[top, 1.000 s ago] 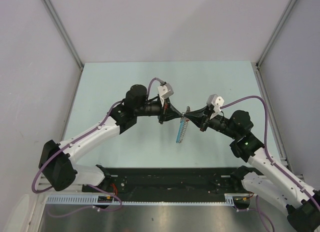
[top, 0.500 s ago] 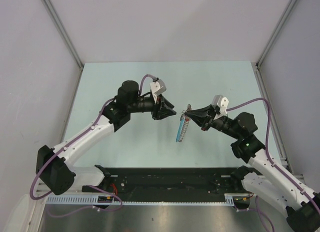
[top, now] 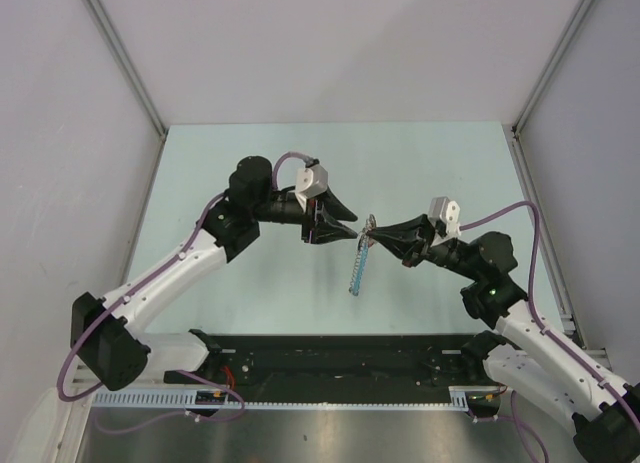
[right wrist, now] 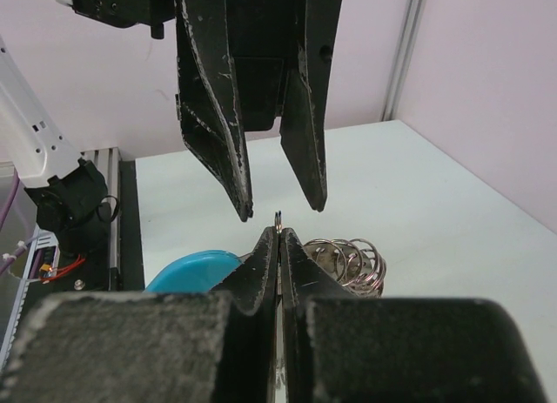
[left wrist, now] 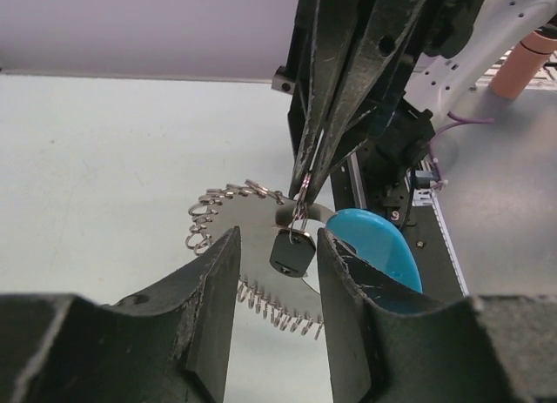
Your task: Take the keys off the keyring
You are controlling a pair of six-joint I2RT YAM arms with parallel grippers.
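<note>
My right gripper (top: 374, 234) (right wrist: 277, 231) is shut on the thin wire keyring (right wrist: 277, 217) (left wrist: 301, 191) and holds it above the table. A small dark-headed key (left wrist: 291, 251) hangs from the ring. Behind it hang a flat silvery piece edged with small wire loops (left wrist: 248, 222) (right wrist: 345, 258) and the bright blue strap (top: 357, 271) (left wrist: 380, 253) (right wrist: 190, 269). My left gripper (top: 350, 230) (left wrist: 277, 239) is open. Its fingers (right wrist: 218, 116) face the right gripper's tips and stand on either side of the dark key without touching it.
The pale green table top (top: 430, 173) is walled by white panels at the back and both sides. A black base rail (top: 330, 358) runs along the near edge between the arm bases.
My left gripper pulled back to the left from the ring, then came in close again, open. My right gripper, still holding the ring, shifted slightly up.
</note>
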